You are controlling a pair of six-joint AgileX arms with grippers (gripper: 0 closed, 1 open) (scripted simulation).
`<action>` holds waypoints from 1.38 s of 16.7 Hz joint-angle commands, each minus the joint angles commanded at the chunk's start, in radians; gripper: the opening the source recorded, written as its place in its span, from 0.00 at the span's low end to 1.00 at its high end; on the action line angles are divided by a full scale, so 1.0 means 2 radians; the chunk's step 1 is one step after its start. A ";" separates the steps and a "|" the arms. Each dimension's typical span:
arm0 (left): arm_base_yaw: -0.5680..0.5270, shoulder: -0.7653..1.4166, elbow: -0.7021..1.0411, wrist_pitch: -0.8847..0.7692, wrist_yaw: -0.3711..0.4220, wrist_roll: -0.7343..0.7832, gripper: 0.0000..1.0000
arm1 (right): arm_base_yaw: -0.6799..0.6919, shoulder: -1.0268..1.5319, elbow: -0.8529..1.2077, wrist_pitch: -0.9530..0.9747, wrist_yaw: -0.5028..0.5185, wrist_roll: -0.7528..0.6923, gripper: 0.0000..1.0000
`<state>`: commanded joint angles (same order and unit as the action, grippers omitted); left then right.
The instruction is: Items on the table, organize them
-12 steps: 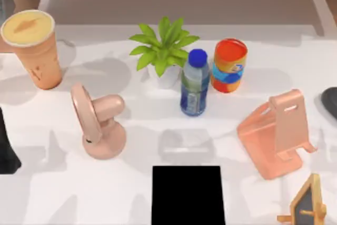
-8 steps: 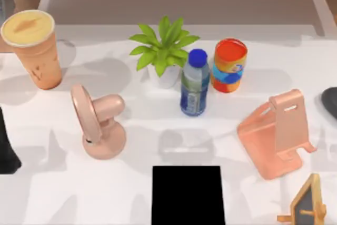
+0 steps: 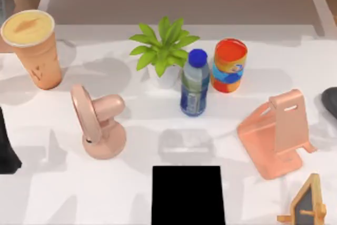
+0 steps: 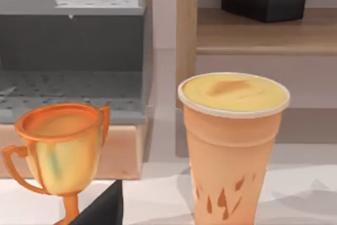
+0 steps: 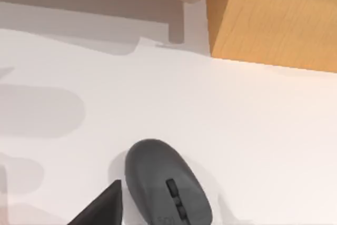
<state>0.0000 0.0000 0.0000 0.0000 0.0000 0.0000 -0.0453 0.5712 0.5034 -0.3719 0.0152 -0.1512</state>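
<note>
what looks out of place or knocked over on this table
Nothing is spilled or toppled. The orange cup, pink fan, bottle and can all stand upright. The mouse lies flat at the table's right edge.

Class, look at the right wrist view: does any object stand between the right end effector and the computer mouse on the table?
Nothing visible does. The dark grey computer mouse lies on bare white table right beside the right end effector's dark fingertip, with no object between them.

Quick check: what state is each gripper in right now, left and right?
Left gripper: cannot be told; it sits near the orange cup.
Right gripper: cannot be told; it sits beside the mouse.
</note>
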 joint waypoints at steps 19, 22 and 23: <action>0.000 0.000 0.000 0.000 0.000 0.000 1.00 | 0.012 0.738 0.568 -0.397 -0.004 -0.197 1.00; 0.000 0.000 0.000 0.000 0.000 0.000 1.00 | 0.012 0.738 0.568 -0.397 -0.004 -0.197 1.00; 0.000 0.000 0.000 0.000 0.000 0.000 1.00 | 0.011 0.737 0.567 -0.396 -0.004 -0.197 1.00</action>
<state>0.0000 0.0000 0.0000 0.0000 0.0000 0.0000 -0.0231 2.0448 1.6376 -1.1630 0.0067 -0.5449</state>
